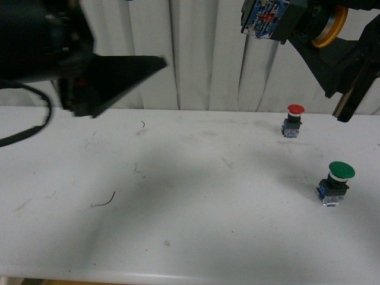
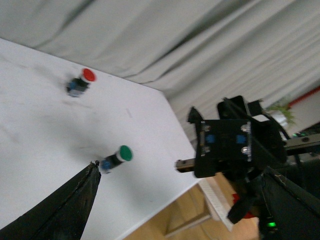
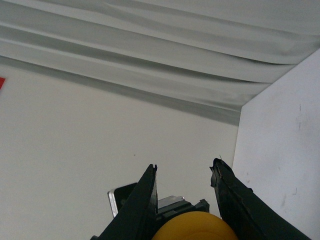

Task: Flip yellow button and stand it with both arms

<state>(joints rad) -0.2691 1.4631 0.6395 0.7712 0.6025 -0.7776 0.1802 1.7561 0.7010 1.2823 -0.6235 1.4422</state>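
Pale pleated curtains (image 1: pixel 202 53) hang along the far edge of a white, scuffed worktop (image 1: pixel 178 202). Two push-buttons stand upright on its right side, well apart from each other. A red-capped button (image 1: pixel 294 119) is further back, and a larger green-capped button (image 1: pixel 336 183) is nearer, close to the right edge.

The yellow button (image 3: pixel 194 229) is up in the air at the far right, carried in the right gripper (image 3: pixel 185 165). In the right wrist view its rounded yellow cap sits between the two black jaws, close to their roots, with a black collar and some clear and metal parts just beyond it. The jaw tips reach past the cap and point toward the curtains. In the front view a yellow rim shows among the black parts at the upper right, above the red-capped button. The right gripper is grasping the yellow button.

The left gripper (image 1: pixel 159 63) hangs high over the left part of the worktop, its black wedge-shaped jaw pointing right. In the left wrist view its two dark jaws stand wide apart — released. Between them that view looks across to the green-capped button, the red-capped button beyond it and the right arm (image 2: pixel 227 147).

A black cable (image 1: pixel 27 133) loops down at the far left, and a thin dark strand (image 1: pixel 105 200) lies on the worktop on the left.
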